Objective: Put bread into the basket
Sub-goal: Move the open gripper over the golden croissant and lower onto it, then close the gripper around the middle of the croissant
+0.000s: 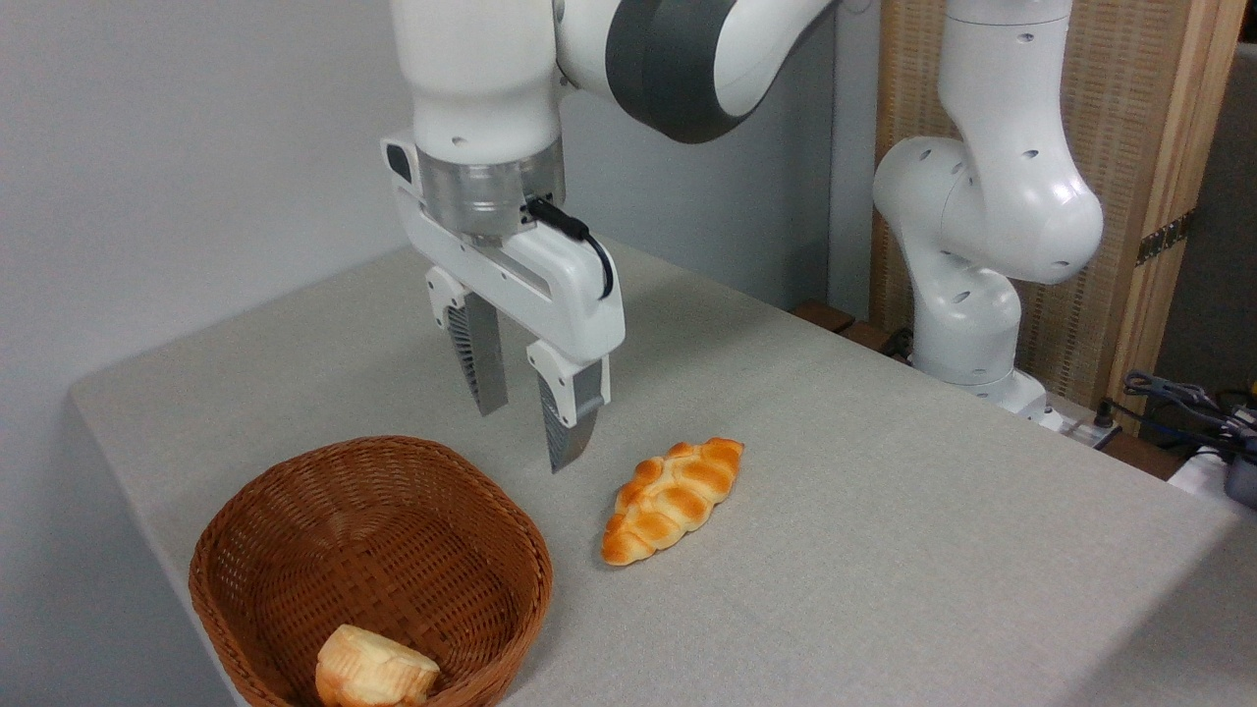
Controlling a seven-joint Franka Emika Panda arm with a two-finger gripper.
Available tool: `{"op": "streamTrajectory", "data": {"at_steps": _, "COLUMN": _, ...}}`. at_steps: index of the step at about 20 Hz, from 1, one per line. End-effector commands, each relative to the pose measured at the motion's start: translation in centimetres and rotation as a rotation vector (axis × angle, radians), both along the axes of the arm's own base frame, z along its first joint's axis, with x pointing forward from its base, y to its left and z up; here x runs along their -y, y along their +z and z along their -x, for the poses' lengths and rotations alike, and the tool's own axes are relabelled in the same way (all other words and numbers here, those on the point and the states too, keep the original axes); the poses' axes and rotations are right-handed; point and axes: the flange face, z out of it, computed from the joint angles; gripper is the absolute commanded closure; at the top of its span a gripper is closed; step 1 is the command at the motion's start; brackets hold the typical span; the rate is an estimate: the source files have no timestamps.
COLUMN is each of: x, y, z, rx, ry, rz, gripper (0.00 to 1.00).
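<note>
Glossy golden-orange braided loaf [674, 500] right of brown woven wicker basket [295, 511]; pale stubby bread chunk [375, 671] inside; grey table [884, 471].

On your desk [884, 550], grey cloth top:

1. Braided loaf [674, 499], glossy golden-orange, lying flat and angled, just right of the basket and apart from it.
2. Round brown wicker basket [295, 511] at the near left corner. Inside, against its near wall, you have a short pale bread chunk [375, 670].
3. White arm with gripper [530, 432], pointing down, jaws parted and holding nothing, hanging above the desk between basket and loaf.
4. Arm base [967, 334] at the far right edge.
</note>
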Motion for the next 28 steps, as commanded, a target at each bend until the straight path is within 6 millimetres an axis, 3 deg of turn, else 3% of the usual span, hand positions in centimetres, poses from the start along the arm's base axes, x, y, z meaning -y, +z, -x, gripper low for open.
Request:
{"op": "streamTrajectory", "data": {"at_steps": 1, "x": -0.5, "y": -0.5, "z": 1.6, "rx": -0.024, "ry": -0.029, "rz": -0.040, "gripper": 0.00}}
{"op": "streamTrajectory", "data": {"at_steps": 5, "x": -0.8, "y": -1.6, "z": 3.0, "rx": -0.059, "ry": -0.043, "rz": -0.065, "gripper": 0.00}}
{"op": "streamTrajectory", "data": {"at_steps": 14, "x": -0.5, "y": -7.6, "z": 5.5, "rx": -0.190, "ry": -0.068, "rz": -0.090, "gripper": 0.00}}
{"op": "streamTrajectory", "data": {"at_steps": 28, "x": -0.4, "y": -11.3, "z": 6.2, "rx": -0.259, "ry": -0.086, "rz": -0.103, "gripper": 0.00}}
